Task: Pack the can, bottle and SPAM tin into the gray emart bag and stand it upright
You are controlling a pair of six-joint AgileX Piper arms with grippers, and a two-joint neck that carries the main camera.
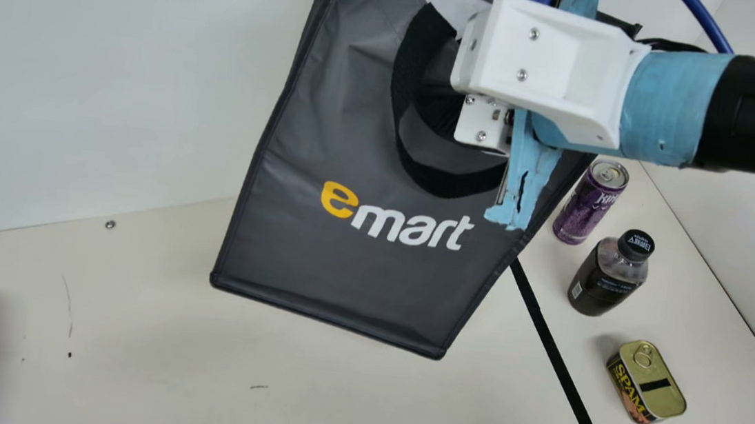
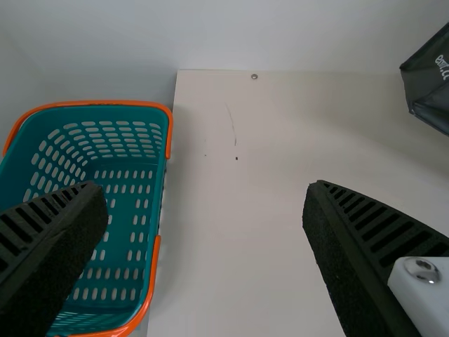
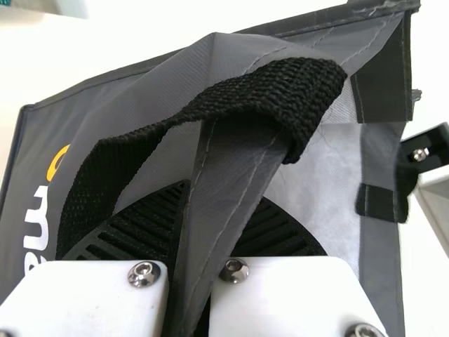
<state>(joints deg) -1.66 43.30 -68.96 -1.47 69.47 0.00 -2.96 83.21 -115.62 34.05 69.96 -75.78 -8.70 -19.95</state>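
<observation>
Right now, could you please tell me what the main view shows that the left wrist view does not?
Main view: the upright purple can, the black-capped bottle, the SPAM tin, the right arm and the black line across the table.

Left wrist view: the ribbed jaws of the left gripper, standing apart, and the slotted floor of the teal basket.

Both: part of the gray emart bag, part of that basket, the table and the screw in it.

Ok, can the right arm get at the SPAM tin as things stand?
Probably not: the right arm has its jaws shut on fabric of the gray bag and would likely need to let go first. The SPAM tin itself stands uncovered.
</observation>
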